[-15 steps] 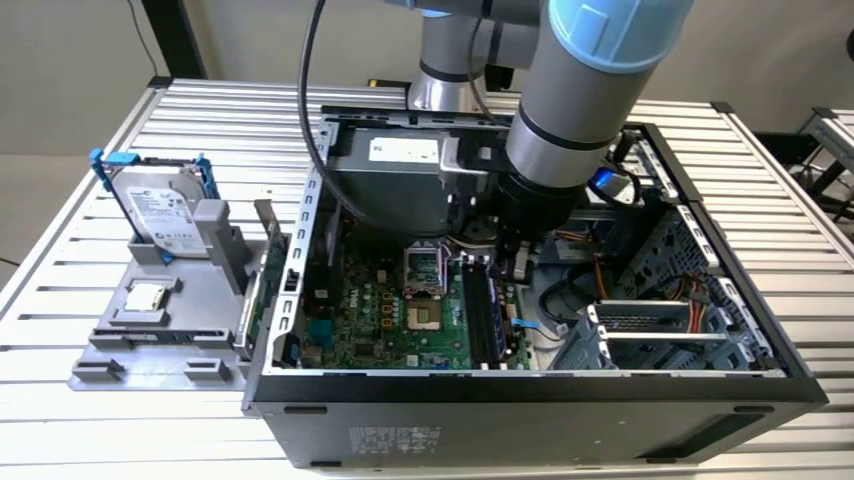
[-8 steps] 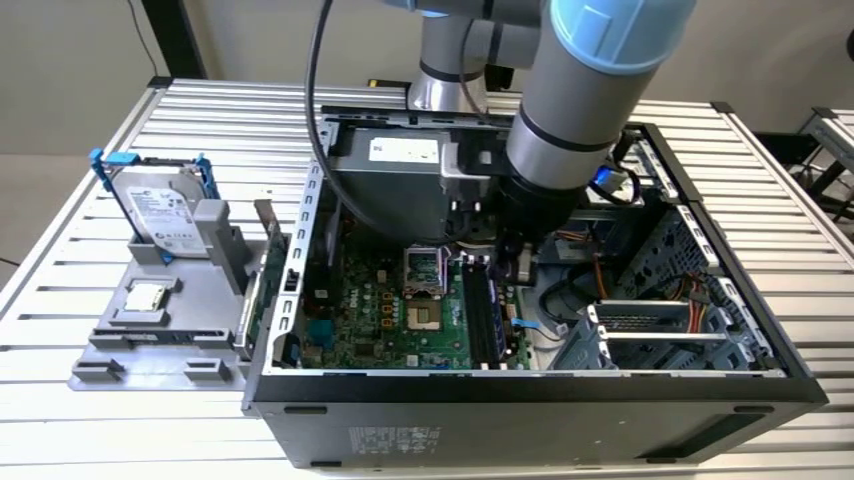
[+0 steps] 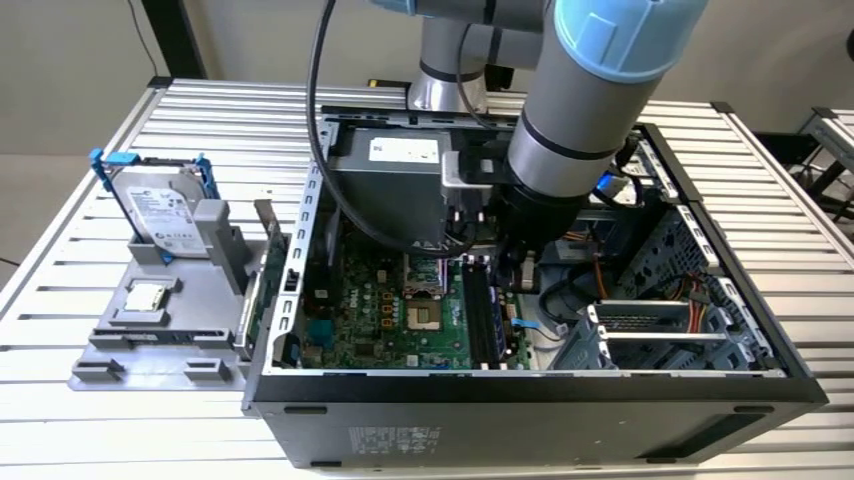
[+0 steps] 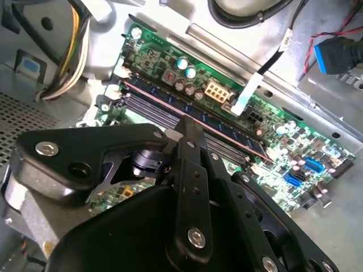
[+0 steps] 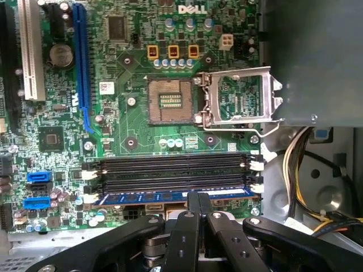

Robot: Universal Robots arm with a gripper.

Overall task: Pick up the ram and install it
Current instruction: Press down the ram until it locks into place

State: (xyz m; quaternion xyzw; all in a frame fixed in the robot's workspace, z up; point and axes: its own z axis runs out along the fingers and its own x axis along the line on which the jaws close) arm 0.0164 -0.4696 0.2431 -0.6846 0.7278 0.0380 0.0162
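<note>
The ram is a long thin stick with a blue-lit top edge. It stands in the black memory slot row of the green motherboard, in the slot closest to my fingers. In the second wrist view the ram runs slantwise past the white slot clips. My gripper is shut, its tips together on the ram's top edge near mid-length, the fingers lined up along the stick rather than across it. In the exterior view my gripper reaches down inside the open computer case.
The open processor socket and its raised metal frame lie beside the slots. A grey power supply and cable bundles crowd the case. On the exterior view's left, a grey tray holds a hard drive and a processor chip.
</note>
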